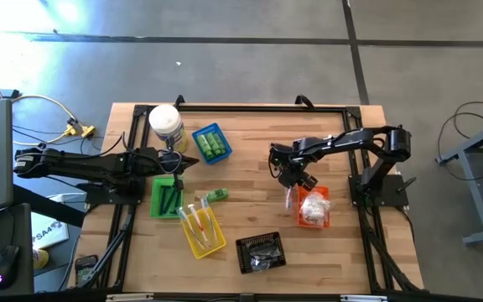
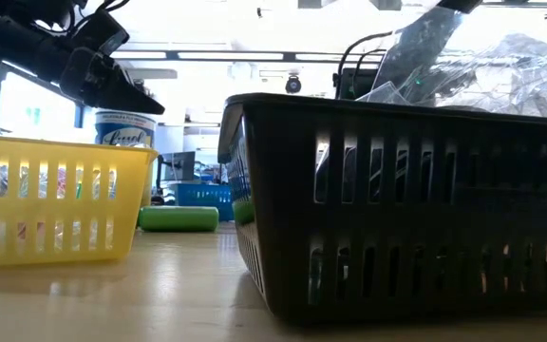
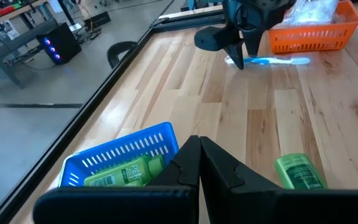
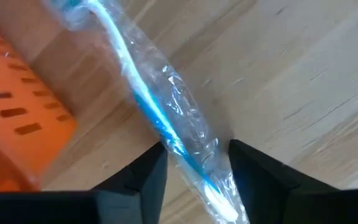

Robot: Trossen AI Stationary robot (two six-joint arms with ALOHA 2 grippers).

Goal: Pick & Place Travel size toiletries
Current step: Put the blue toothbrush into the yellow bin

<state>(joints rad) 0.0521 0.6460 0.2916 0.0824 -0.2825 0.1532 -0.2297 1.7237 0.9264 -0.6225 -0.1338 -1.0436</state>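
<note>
A thin clear-wrapped stick with a blue toothbrush inside (image 4: 166,118) lies flat on the wooden table beside the orange basket (image 1: 325,220), which holds white puffy packets (image 1: 313,205). My right gripper (image 4: 194,152) points down over the stick (image 3: 272,61), open, one finger on each side of it near one end. My left gripper (image 3: 197,142) is shut and holds nothing, hovering at the table's left (image 1: 183,162) near the blue basket (image 3: 120,155) of green bottles. One green bottle (image 1: 217,195) lies on its side on the table. My right gripper stands astride the wrapped stick's shaft (image 4: 194,134), fingers pointing down and lying across it. The crinkled wrapper reaches to both fingers (image 4: 154,171); whether they touch it I cannot tell. The stick lies flat on the table.
A green basket (image 1: 166,197), a yellow basket (image 1: 202,229) with wrapped sticks and a black basket (image 1: 261,252) stand along the near side. A big white jar (image 1: 166,126) stands at the far left. Bare wood lies mid-table between the baskets.
</note>
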